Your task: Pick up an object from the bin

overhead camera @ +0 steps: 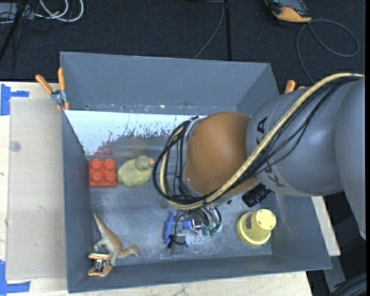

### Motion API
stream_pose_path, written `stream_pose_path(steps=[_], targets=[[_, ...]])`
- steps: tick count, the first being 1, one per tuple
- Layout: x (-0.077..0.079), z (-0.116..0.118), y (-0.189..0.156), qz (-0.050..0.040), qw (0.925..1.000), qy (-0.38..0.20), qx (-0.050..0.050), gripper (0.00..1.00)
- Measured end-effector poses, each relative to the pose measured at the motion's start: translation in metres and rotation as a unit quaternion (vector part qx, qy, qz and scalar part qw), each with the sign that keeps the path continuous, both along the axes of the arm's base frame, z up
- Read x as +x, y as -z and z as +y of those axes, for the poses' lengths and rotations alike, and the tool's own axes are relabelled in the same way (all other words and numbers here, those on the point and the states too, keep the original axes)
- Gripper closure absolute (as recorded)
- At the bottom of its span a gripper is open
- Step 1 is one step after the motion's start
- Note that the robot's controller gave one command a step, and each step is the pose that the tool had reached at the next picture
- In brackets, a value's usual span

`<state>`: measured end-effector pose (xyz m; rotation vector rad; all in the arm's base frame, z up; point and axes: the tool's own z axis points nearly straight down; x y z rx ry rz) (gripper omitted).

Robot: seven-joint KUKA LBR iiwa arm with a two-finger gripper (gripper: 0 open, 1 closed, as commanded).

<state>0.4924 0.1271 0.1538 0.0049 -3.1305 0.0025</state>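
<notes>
Gripper is low in the bin, front middle, just beside a small blue thing. Can't tell if it's open or clamped. It could easily shove the blue thing aside instead of catching it.

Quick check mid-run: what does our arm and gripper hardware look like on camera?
The arm is smooth, rounded and grey with black lettering. An orange-brown dome cover caps the wrist, ringed by black and yellow cables. The gripper is small, dark and silvery.

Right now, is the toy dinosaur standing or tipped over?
Tipped over: the tan dinosaur lies on its side, its profile facing up, on the floor of the bin.
</notes>
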Motion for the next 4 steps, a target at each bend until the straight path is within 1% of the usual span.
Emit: stream_pose_path(steps=[1,2,3,4], targets=[[0.002,-0.001,-0.004,-0.0039,1.0000,0.002,0.001,0.00],[0.011,-0.062,0.061,-0.0022,0.9997,-0.026,0.001,0.00],[0.010,-0.084,0.056,0.0009,0.9996,-0.027,0.000,0.00],[0.011,-0.074,0.043,-0.0025,0.9994,-0.034,0.001,0.00]])
